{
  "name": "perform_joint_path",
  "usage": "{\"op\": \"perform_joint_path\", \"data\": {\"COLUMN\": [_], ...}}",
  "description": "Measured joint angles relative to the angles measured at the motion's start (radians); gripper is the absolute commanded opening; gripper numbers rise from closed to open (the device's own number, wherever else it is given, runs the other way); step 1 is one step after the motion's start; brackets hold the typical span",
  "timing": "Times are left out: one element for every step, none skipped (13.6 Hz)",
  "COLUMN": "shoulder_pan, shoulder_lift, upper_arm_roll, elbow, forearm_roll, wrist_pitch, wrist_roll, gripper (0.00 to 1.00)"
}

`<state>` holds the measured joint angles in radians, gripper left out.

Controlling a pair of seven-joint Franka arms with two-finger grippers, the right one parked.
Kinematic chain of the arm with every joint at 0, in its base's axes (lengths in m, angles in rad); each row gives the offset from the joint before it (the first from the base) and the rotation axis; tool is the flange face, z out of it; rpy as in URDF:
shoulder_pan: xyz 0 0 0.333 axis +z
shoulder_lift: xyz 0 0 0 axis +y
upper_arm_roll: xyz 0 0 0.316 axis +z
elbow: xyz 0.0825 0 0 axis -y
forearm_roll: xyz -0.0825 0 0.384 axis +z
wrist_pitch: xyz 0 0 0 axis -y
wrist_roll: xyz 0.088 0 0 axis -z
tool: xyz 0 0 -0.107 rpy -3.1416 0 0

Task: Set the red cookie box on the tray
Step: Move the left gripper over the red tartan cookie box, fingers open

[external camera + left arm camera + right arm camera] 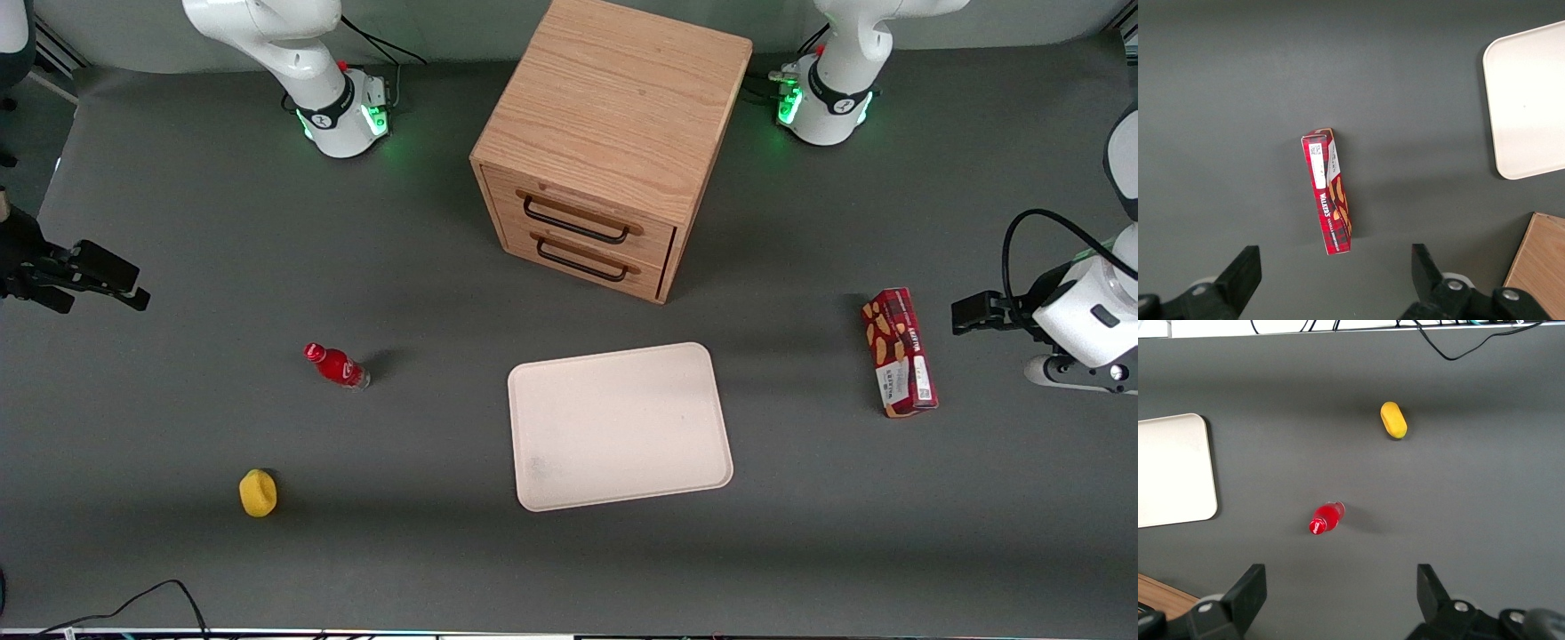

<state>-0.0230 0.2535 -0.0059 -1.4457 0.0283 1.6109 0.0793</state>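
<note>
Red cookie box (pixel 1329 192) glossy printed cardboard; tray (pixel 620 426) matt cream plastic; claw (pixel 1331 270) above box, matt black fingers.

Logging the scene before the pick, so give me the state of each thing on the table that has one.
red cookie box: lying on its long narrow side on the table, untouched
tray: bare
gripper: open, above the box
cabinet drawers: both shut
red bottle: upright, capped

The red cookie box (pixel 1329 192) reads "Walkers" along its side.
</note>
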Motion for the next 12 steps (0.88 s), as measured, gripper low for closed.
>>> {"op": "perform_joint_path", "data": {"shoulder_pan": [0.001, 0.003, 0.005, 0.007, 0.008, 0.009, 0.009, 0.009, 0.009, 0.009, 0.009, 0.009], "shoulder_lift": [0.003, 0.006, 0.009, 0.011, 0.011, 0.011, 0.011, 0.011, 0.011, 0.011, 0.012, 0.012], "upper_arm_roll": [0.001, 0.001, 0.002, 0.003, 0.003, 0.003, 0.003, 0.003, 0.003, 0.003, 0.003, 0.003], "elbow": [0.000, 0.000, -0.001, -0.002, -0.005, -0.010, -0.015, -0.019, -0.023, -0.030, -0.042, -0.061], "forearm_roll": [0.000, 0.000, 0.000, 0.000, 0.000, 0.000, 0.000, 0.000, 0.000, 0.000, 0.000, 0.000], "wrist_pitch": [-0.001, -0.003, -0.004, -0.005, -0.007, -0.007, -0.008, -0.008, -0.008, -0.008, -0.006, -0.001], "wrist_roll": [0.000, 0.000, 0.000, 0.000, 0.000, 0.000, 0.000, 0.000, 0.000, 0.000, 0.000, 0.000], "gripper": [1.00, 1.00, 1.00, 1.00, 1.00, 1.00, 1.00, 1.00, 1.00, 1.00, 1.00, 1.00]}}
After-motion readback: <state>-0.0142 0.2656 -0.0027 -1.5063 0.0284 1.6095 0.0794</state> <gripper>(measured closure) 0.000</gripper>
